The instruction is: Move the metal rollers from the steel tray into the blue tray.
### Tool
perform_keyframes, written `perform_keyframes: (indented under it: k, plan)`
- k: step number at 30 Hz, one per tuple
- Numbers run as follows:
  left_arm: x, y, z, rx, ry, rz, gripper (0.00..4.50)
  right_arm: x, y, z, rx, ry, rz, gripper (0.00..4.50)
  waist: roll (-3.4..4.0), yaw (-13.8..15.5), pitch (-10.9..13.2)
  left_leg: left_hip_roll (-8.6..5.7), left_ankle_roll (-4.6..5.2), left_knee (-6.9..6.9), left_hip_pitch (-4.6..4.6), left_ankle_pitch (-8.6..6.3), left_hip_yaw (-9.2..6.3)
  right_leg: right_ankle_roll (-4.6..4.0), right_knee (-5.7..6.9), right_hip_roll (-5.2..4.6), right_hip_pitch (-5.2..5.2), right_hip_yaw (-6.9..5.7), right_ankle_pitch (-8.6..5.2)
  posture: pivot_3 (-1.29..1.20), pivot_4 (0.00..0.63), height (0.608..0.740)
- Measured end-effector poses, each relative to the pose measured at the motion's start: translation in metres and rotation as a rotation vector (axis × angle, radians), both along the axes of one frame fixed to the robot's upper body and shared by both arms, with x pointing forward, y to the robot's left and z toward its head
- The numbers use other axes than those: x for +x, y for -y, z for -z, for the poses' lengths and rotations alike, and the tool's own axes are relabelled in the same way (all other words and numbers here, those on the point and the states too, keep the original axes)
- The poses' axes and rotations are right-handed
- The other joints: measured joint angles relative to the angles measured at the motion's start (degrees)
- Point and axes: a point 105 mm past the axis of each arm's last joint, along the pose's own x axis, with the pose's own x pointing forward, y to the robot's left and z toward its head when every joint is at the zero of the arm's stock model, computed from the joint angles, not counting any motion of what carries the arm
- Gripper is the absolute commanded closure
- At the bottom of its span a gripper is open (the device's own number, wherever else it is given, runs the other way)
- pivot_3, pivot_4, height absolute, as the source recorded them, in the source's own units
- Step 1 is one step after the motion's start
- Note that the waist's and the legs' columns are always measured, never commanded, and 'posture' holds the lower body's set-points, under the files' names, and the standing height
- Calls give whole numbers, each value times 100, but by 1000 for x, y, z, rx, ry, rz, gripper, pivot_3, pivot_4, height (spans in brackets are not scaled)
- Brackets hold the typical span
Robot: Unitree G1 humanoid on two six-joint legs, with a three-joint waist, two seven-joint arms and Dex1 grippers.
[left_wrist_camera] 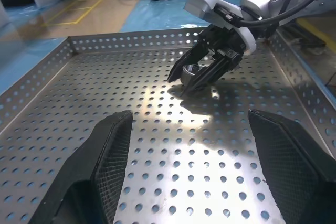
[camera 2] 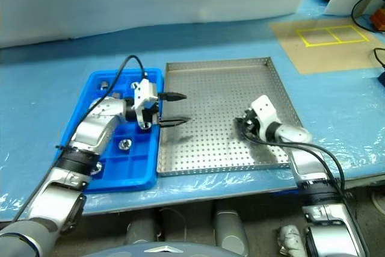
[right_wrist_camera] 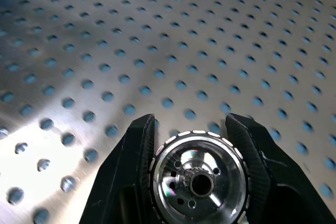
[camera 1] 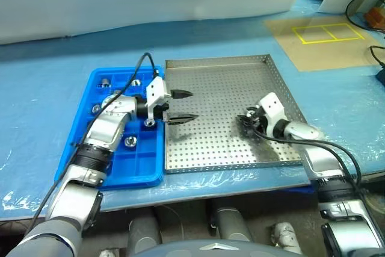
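Blue plastic sheeting covered the bench beneath a square perforated steel tray (camera 1: 240, 64) and a bright blue compartmented plastic tray (camera 1: 102, 76).
Right gripper (right_wrist_camera: 192, 124) clamped one shiny metal roller (right_wrist_camera: 198, 182) above the steel floor; left gripper (camera 1: 182, 106) stood open and empty near several rollers (camera 1: 128, 142) in blue compartments.

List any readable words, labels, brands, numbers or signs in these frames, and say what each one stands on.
None: no legible text on the steel tray, the blue tray, the held metal roller, the left gripper or the right gripper.
The yellow taped rectangles on the brown board are plain markings, not writing.
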Motion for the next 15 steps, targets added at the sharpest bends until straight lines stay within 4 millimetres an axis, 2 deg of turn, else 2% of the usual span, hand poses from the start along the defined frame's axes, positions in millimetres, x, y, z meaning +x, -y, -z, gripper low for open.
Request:
perform_keyframes:
  k: [2, 4, 6, 8, 15]
  plan:
    - [-1, -15, -5, 10, 17, -45, 765, 7, -23, -19, 8, 33, -102, 2809, 1, 4, 1, 2, -1, -6, 0, 1, 0, -1, 1, 1, -5, -1, 0, -187, 150, 740]
    - [-2, -33, -12, 17, 33, -107, 765, 11, -55, -42, 27, 77, -235, 2809, 2, 27, 1, 7, -6, -15, 1, 4, 0, -2, 4, 1, -8, -9, 0, -140, 150, 740]
    - [-4, -45, -17, 23, 42, -148, 765, 9, -80, -51, 50, 84, -339, 2809, 2, 96, 1, 8, -7, -20, 2, 4, 0, -4, 4, 1, -8, -12, -1, -101, 150, 740]
    - [-8, -58, -18, 36, 43, -198, 765, 4, -108, -54, 69, 64, -459, 2809, 2, 196, 2, 7, -7, -21, -1, 4, 0, -5, 1, -2, -7, -15, -2, -41, 150, 740]
    - [-29, -93, -12, 69, 11, -344, 765, -23, -177, -39, 97, -21, -785, 2809, 3, 527, 5, 10, -13, -26, -4, 7, -2, -6, 5, -7, -9, -25, -3, 136, 150, 740]
